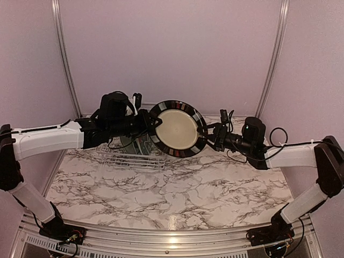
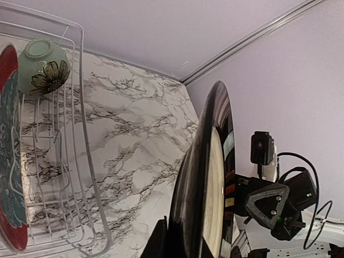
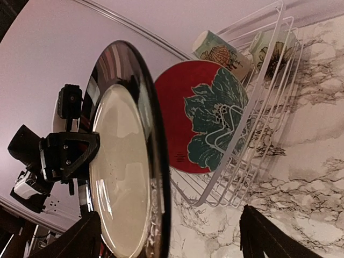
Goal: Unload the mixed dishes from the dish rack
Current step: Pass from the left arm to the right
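Top view: we see both arms reaching inward, forearms near level. The left gripper (image 1: 152, 122) clamps the left rim of the striped-rim plate (image 1: 179, 129), which is upright in the air just right of the dish rack (image 1: 124, 159). The right gripper (image 1: 210, 135) is at the opposite rim. The left arm hides most of the rack.

Left wrist: plate edge-on, own fingers cut off at the bottom. The green bowl (image 2: 42, 67) sits in a rack corner.

Right wrist: fingers spread wide either side of the rim, not pinching. The red plate (image 3: 207, 118) and floral mug (image 3: 219, 49) are in the rack. We can't read the red plate's small print.
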`<state>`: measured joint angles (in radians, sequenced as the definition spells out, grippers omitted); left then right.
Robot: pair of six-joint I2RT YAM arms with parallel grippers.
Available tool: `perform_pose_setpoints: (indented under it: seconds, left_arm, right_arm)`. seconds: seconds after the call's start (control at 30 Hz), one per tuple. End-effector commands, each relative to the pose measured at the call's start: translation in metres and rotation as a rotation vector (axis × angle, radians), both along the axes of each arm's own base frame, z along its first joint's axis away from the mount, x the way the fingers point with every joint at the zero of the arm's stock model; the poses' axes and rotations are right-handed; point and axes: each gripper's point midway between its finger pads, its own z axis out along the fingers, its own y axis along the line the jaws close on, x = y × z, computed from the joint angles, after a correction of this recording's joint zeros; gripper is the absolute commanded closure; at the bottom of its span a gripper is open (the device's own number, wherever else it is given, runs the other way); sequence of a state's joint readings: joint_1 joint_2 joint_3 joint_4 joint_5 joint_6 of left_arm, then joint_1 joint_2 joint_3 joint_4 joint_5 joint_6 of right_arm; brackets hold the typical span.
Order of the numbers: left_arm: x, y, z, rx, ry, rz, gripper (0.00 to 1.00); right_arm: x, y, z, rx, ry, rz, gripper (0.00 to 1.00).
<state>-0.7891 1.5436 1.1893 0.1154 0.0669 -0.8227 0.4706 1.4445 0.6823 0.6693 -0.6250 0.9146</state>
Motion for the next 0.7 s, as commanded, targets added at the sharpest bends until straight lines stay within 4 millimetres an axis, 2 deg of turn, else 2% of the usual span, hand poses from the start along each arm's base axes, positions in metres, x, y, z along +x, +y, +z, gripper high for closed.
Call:
perform_pose_setpoints:
  seconds: [0.0,0.03,0.23,0.37,0.4,0.5,0.63,0.67]
  left_arm:
    - [-0.013,-0.022,0.107,-0.389,-0.168,-0.121,1.0]
    - [-0.013,-0.024,0.105,-0.391,-0.163,-0.127,1.0]
    - [-0.011,-0.033,0.088,-0.393,-0.142,-0.157,1.0]
    - [-0.007,-0.032,0.079,-0.37,-0.15,-0.148,1.0]
    - [-0.006,-0.031,0.078,-0.362,-0.154,-0.141,1.0]
    - [-0.002,-0.023,0.072,-0.318,-0.169,-0.107,1.0]
    - [0.001,-0.011,0.072,-0.253,-0.205,-0.055,1.0]
    - [0.0,-0.009,0.072,-0.243,-0.211,-0.048,1.0]
  right_arm:
    - [-0.008,0.011,0.018,0.088,-0.021,0.069,0.15]
    - [-0.01,0.01,0.018,0.1,-0.02,0.073,0.18]
    - [-0.016,0.012,0.027,0.206,-0.01,0.114,0.47]
    - [-0.02,0.011,0.031,0.269,0.009,0.132,0.67]
    - [-0.02,0.011,0.031,0.281,0.012,0.137,0.69]
    - [-0.019,0.011,0.027,0.281,0.028,0.126,0.69]
    - [-0.016,0.01,0.023,0.254,0.033,0.108,0.42]
    - [-0.015,0.01,0.022,0.25,0.035,0.105,0.39]
